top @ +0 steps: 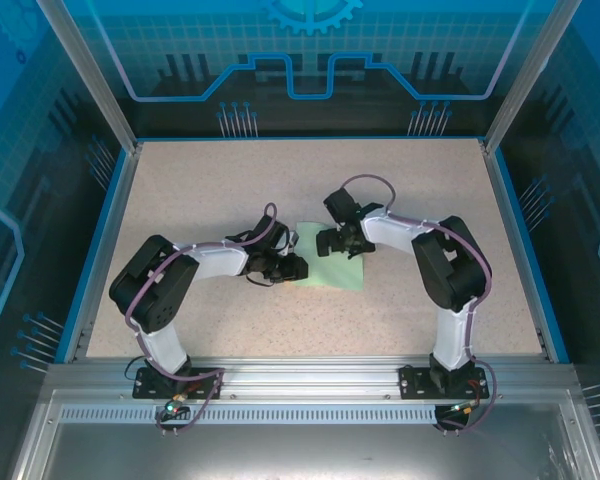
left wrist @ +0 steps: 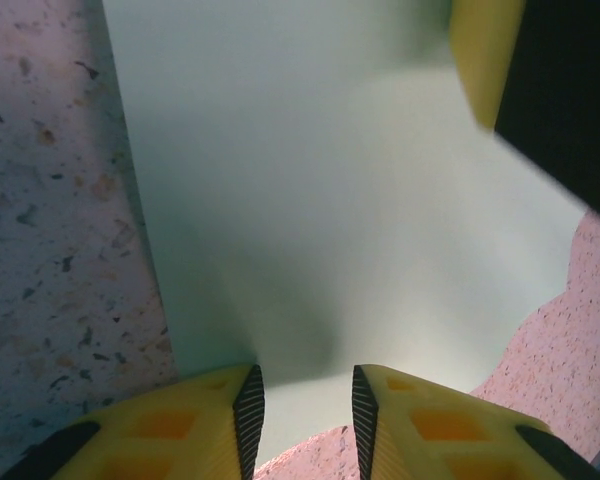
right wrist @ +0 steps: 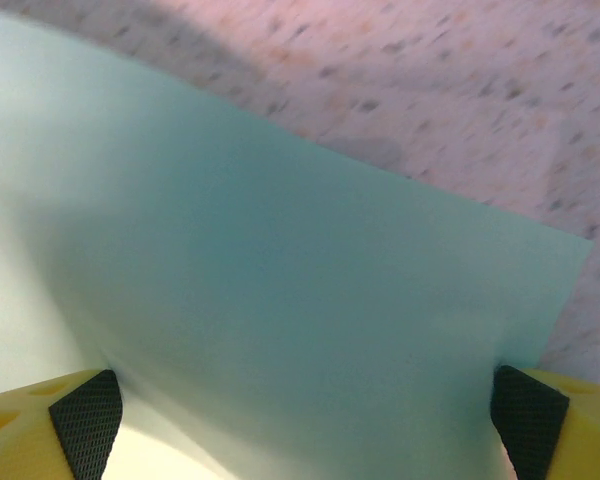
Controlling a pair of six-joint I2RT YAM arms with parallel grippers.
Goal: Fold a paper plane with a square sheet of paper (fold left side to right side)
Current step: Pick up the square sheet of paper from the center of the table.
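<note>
The square sheet of paper [top: 338, 272] lies pale mint-green at the middle of the speckled table [top: 210, 190]. My left gripper [top: 300, 268] sits low at its left edge. In the left wrist view the paper [left wrist: 320, 200] bulges up between the yellow fingers [left wrist: 195, 425], and my left gripper [left wrist: 308, 405] stands narrowly open astride the near edge, a gap on each side. My right gripper [top: 330, 243] hovers over the sheet's far part. In the right wrist view my right gripper [right wrist: 310, 420] is wide open, its pads [right wrist: 85, 420] far apart above the flat paper [right wrist: 280, 300].
The table is framed by a blue rim [top: 108, 240] and clear panels on metal posts [top: 85, 75]. A finger of the right gripper [left wrist: 485, 50] shows at the top right of the left wrist view, close over the sheet. Bare tabletop lies on all sides of the paper.
</note>
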